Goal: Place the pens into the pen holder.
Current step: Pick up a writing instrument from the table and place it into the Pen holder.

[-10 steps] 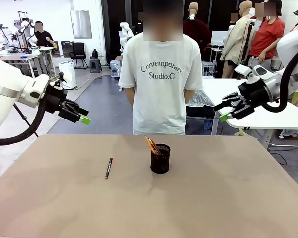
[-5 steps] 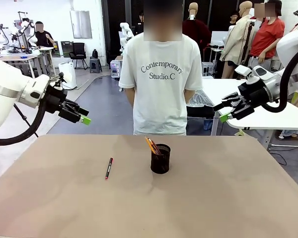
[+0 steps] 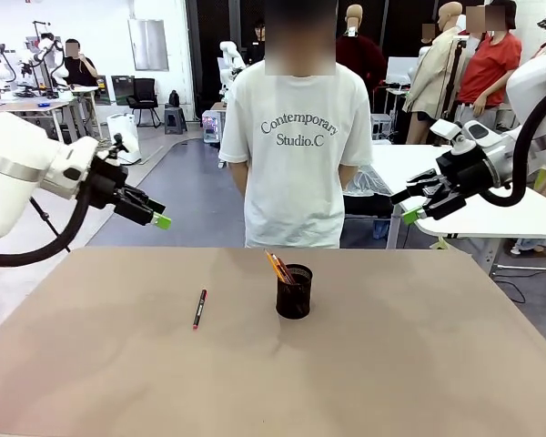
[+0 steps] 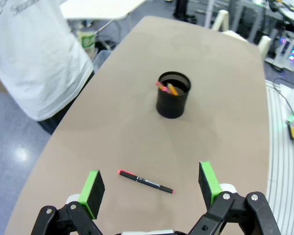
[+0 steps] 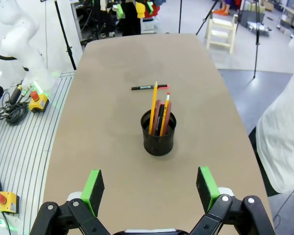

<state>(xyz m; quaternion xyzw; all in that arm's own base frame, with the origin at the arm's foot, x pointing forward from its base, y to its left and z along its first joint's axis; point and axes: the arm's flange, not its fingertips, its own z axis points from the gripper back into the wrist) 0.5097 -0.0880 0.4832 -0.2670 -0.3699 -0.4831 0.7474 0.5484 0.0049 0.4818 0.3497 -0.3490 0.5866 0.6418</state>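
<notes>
Left pincer (image 3: 155, 212) and right pincer (image 3: 404, 206) gape wide, empty, above the bench (image 3: 419, 364). Black red-tipped pen (image 3: 199, 309) lies flat, apart from mesh pen holder (image 3: 294, 293); other pens (image 3: 277, 266) stand inside.

Tan table (image 3: 419, 364); black pen holder (image 3: 294, 296) upright near middle; black red-ended pen (image 3: 199, 309) flat, apart toward robot's left.

Aloft, jaws apart: left hand (image 3: 156, 217), right hand (image 3: 405, 208)

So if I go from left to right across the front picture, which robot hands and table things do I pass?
left gripper → black pen with red ends → pen holder → right gripper
</notes>
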